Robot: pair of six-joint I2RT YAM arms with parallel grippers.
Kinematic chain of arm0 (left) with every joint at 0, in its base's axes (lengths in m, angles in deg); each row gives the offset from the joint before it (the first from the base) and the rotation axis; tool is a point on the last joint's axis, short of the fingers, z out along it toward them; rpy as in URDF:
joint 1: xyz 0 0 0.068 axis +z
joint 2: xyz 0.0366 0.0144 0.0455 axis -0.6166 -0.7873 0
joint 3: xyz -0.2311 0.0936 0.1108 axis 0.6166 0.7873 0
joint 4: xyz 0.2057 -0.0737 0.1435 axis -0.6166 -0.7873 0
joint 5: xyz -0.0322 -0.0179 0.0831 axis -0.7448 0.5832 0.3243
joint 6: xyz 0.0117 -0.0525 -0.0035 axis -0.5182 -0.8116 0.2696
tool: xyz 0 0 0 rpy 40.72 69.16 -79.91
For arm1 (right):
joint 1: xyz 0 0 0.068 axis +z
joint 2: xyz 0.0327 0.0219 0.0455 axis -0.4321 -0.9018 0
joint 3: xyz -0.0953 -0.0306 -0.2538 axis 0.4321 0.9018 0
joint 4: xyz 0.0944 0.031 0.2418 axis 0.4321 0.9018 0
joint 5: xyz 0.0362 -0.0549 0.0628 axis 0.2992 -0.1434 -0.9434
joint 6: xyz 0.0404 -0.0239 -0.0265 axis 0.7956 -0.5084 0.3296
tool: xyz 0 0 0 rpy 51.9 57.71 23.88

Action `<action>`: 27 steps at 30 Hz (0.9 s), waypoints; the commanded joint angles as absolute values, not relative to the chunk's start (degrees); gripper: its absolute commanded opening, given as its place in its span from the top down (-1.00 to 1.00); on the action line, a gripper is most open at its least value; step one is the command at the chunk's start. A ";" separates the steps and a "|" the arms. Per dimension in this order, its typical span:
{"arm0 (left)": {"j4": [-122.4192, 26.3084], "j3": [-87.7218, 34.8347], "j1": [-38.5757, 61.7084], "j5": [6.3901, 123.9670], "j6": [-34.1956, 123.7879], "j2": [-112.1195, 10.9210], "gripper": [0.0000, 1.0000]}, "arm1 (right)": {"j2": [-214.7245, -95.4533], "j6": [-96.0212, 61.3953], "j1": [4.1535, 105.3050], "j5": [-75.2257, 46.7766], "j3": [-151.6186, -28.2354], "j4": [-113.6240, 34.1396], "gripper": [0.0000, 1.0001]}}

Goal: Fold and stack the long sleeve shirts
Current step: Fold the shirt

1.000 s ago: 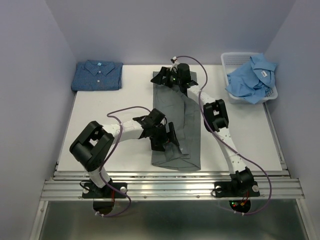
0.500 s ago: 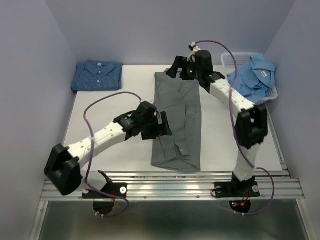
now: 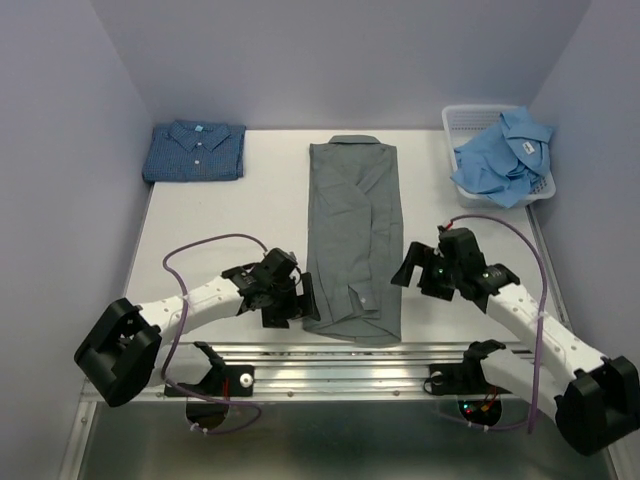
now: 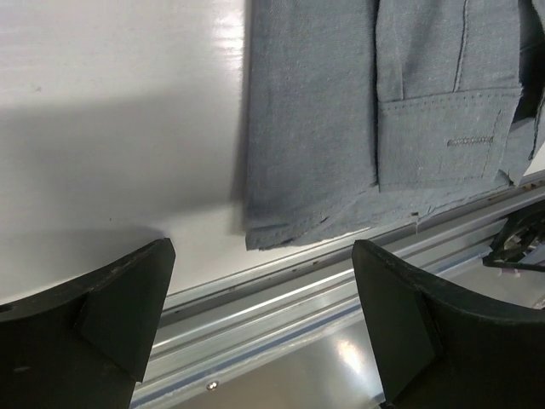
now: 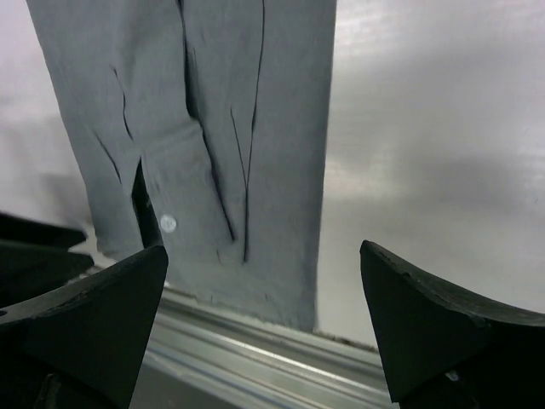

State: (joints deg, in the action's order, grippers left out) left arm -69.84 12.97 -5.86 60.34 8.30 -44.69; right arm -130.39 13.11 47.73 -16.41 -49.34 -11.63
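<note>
The grey shirt [image 3: 352, 235] lies flat as a long narrow strip down the middle of the table, collar at the far end, hem at the near edge. It also shows in the left wrist view [image 4: 341, 111] and the right wrist view [image 5: 213, 111]. My left gripper [image 3: 305, 300] is open and empty just left of the hem's near left corner [image 4: 261, 256]. My right gripper [image 3: 405, 268] is open and empty just right of the strip's lower part [image 5: 262, 251]. The dark blue shirt [image 3: 195, 150] lies folded at the far left. The light blue shirt [image 3: 505, 155] is crumpled in the basket.
The white mesh basket [image 3: 470, 115] stands at the far right corner. A metal rail [image 3: 340, 352] runs along the table's near edge, right by the grey shirt's hem. Purple cables loop over both arms.
My right gripper has left the grey shirt's collar end and swung back to the near right side. My left gripper has slid off the shirt's middle toward the near left hem.
</note>
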 commanded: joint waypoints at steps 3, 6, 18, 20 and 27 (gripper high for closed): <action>-61.94 14.43 -6.23 58.68 8.74 -46.99 -0.97 | -124.81 15.51 48.19 -28.00 -44.19 -1.23 -1.00; -60.80 14.17 -6.23 59.37 9.09 -49.19 -0.88 | -126.03 15.16 48.72 -30.22 -41.64 -1.40 -1.00; -57.63 13.56 -7.02 54.54 10.15 -54.39 0.75 | -134.90 16.74 52.40 -31.28 -37.59 -10.27 -0.97; -56.41 14.26 -7.02 53.50 9.71 -54.03 0.95 | -137.45 16.48 53.11 -29.09 -37.58 -10.45 -0.87; -55.00 14.26 -7.37 52.44 8.21 -53.42 1.00 | -139.40 17.09 54.87 -23.46 -38.64 -12.12 0.52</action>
State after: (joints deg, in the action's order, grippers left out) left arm -56.14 13.37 -6.86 53.89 9.04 -55.16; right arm -138.96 17.54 54.03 -29.81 -39.50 -10.40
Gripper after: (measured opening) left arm 0.030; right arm 0.379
